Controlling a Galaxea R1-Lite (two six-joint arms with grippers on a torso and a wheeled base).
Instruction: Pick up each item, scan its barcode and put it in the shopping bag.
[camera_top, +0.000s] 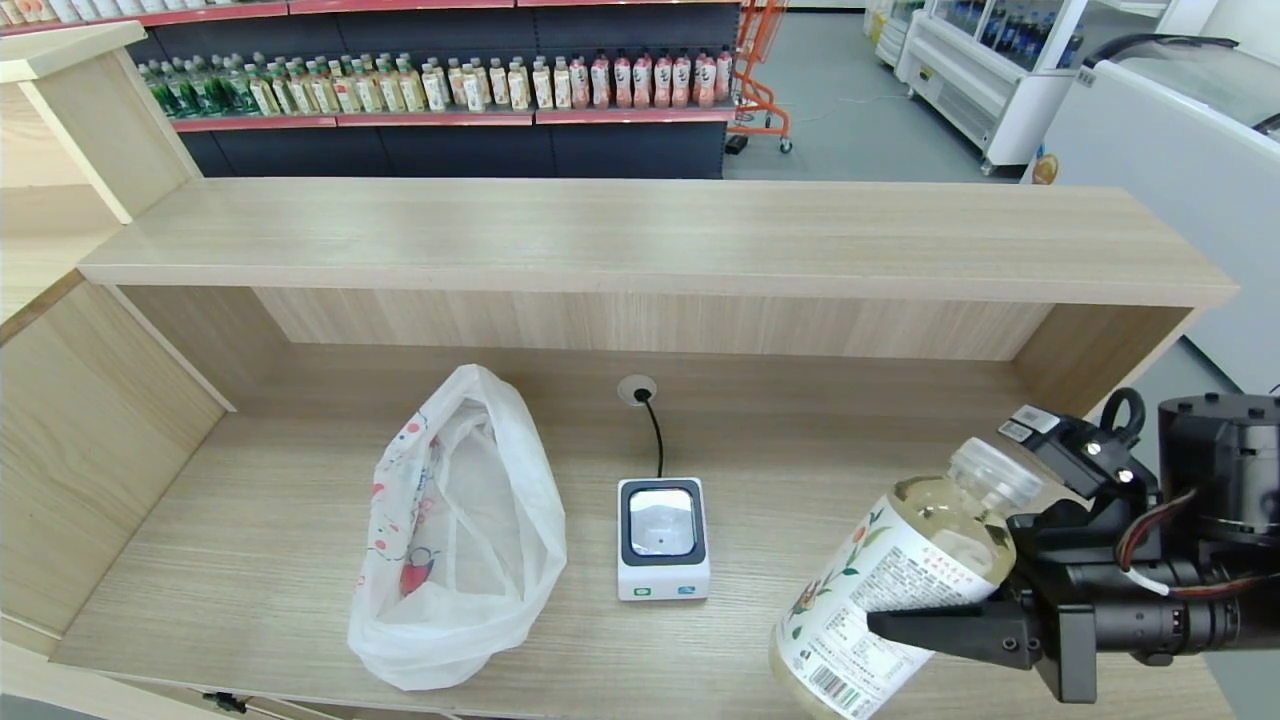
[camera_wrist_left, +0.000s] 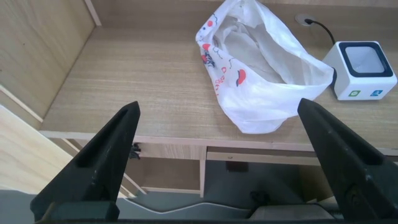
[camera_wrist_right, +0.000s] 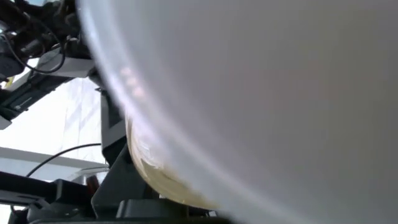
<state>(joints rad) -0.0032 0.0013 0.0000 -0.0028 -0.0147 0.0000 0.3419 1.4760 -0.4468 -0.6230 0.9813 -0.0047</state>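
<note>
**Right arm.** Comes in from the near right, level above the counter (camera_top: 250, 540). The right gripper (camera_top: 945, 525) lies sideways, its jaws pinching the bottle (camera_top: 900, 590) across the body: one dark finger (camera_top: 940, 632) runs across the label and the other sits behind the shoulder.

**Left arm.** The left gripper (camera_wrist_left: 219, 111) hangs at the counter's near edge, on the left. Its jaws are spread wide with nothing between them.

**Count.**
- One bottle: clear, with pale yellow liquid, a clear cap and a white flowered label.
- One shopping bag (camera_top: 455, 540): white plastic with red prints.
- One scanner (camera_top: 662, 537): a white box with a dark window.
- One black cable (camera_top: 655, 435), running from the scanner to a hole at the far side of the counter.

**Placement.**
- The bottle is held off the counter at the near right, well apart from the scanner. It is tilted, with the cap far and to the right and the base near and to the left. The barcode (camera_top: 835, 685) shows by the base.
- The bag lies just left of the scanner, its mouth open.
</note>
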